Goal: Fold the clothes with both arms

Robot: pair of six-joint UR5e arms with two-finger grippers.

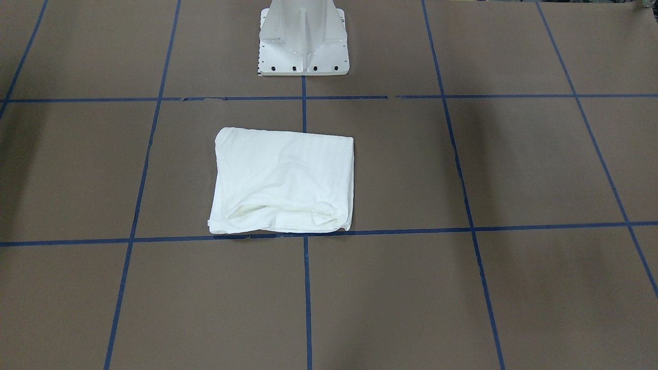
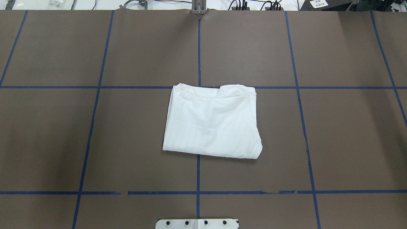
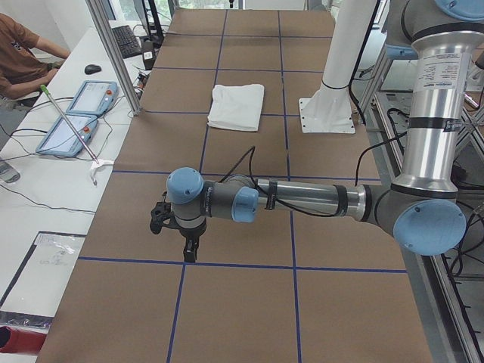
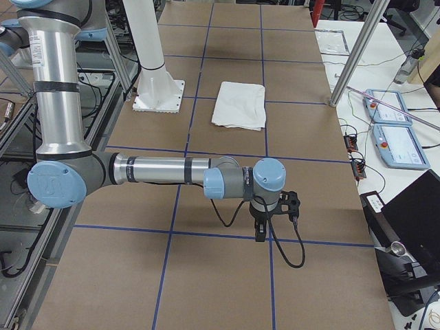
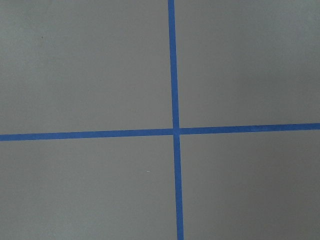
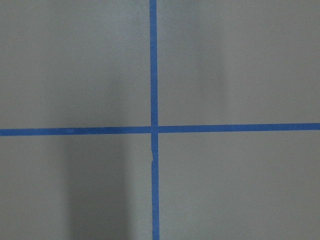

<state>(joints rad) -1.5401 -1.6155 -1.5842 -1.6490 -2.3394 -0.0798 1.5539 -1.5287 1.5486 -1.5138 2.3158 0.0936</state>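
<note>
1. The shirt [image 2: 213,122] is folded into a compact, roughly rectangular pad with its plain white side out. The cloth is soft and matte, with shallow creases. Stacked layers show along the edge facing away from the robot.
2. The shirt lies flat at the middle of the table [image 2: 334,133], straddling the centre line of blue tape [image 2: 198,47]. Its far edge meets a cross line.
3. The table surface is smooth, matte brown sheet, divided into rectangles by the tape.
4. The white metal pedestal [image 1: 303,56], with a bolted flat base plate, stands near the shirt on the robot's side.
5. The left arm [image 3: 302,200] and right arm [image 4: 165,170], silver-grey tubes with light blue joint caps, reach out level over bare table, well apart from the shirt.
6. The left gripper [image 3: 189,253] and right gripper [image 4: 261,234] are black and point downward. Their jaw opening cannot be determined from these views.
</note>
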